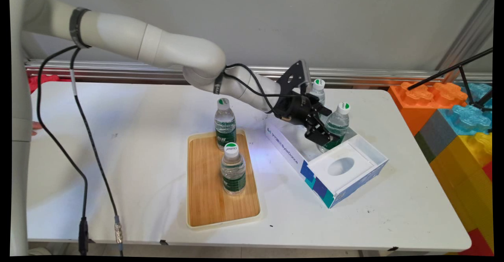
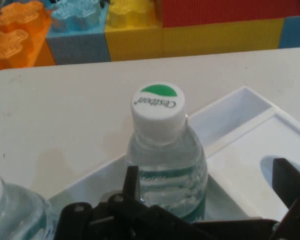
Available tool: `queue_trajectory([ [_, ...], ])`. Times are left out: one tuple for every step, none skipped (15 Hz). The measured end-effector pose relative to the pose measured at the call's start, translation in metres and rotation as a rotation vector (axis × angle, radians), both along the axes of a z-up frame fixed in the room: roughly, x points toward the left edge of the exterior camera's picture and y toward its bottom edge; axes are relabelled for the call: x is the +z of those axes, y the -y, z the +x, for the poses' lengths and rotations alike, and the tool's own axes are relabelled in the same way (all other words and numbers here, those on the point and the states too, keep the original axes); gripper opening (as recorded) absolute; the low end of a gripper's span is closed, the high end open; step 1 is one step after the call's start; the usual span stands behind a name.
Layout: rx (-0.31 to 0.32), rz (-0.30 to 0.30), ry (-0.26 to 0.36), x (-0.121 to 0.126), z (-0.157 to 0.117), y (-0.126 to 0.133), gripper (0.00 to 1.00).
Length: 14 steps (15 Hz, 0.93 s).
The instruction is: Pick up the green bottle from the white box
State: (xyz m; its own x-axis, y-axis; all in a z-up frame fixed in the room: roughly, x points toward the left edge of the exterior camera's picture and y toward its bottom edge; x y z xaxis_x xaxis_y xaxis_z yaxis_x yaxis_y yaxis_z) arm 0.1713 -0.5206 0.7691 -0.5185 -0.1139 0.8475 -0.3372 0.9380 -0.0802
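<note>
Standing at the table's (image 1: 118, 199) near edge, I see the tray (image 1: 204, 211) first, a wooden one with a pale rim, lying left of the box (image 1: 293, 155). Two capped water bottles stand upright on it: the near bottle (image 1: 233, 169) about mid-tray, the next bottle (image 1: 225, 123) at the tray's far end.

Right of the tray sits the box, open-topped, white with blue printing, set at an angle. Its near half is filled by a white insert (image 1: 340, 166) with an oval hollow.

In the box's far half stands another bottle (image 1: 336, 126), upright. The gripper (image 1: 321, 134) reaches down to it from the left, its black fingers (image 2: 289, 182) spread either side of the green label; whether they actually press on it I cannot tell.

Just behind the gripper stands the far bottle (image 1: 317, 91), partly hidden. Beyond the table's right end are big toy blocks (image 1: 456, 120), coloured orange, blue and yellow.
</note>
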Motion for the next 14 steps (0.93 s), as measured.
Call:
queue_trajectory([
  [0.001,-0.003,-0.001,-0.001,-0.001,0.001,1.00],
  [0.002,-0.006,-0.003,-0.002,-0.003,0.003,1.00],
  [0.004,-0.011,-0.004,-0.002,-0.005,0.005,1.00],
  [0.006,-0.015,-0.006,-0.002,-0.007,0.006,1.00],
  [0.008,-0.018,-0.007,-0.003,-0.008,0.008,1.00],
  [0.009,-0.021,-0.009,-0.003,-0.010,0.009,1.00],
  [0.010,-0.022,-0.010,-0.003,-0.011,0.009,1.00],
  [0.012,-0.023,-0.012,-0.003,-0.013,0.010,1.00],
  [0.012,-0.024,-0.013,-0.003,-0.014,0.010,1.00],
  [0.013,-0.023,-0.015,-0.003,-0.016,0.010,1.00],
  [0.013,-0.023,-0.016,-0.004,-0.017,0.010,1.00],
  [0.014,-0.023,-0.017,-0.005,-0.019,0.010,1.00],
  [0.015,-0.023,-0.017,-0.006,-0.020,0.011,1.00],
  [0.015,-0.023,-0.017,-0.008,-0.021,0.012,1.00],
])
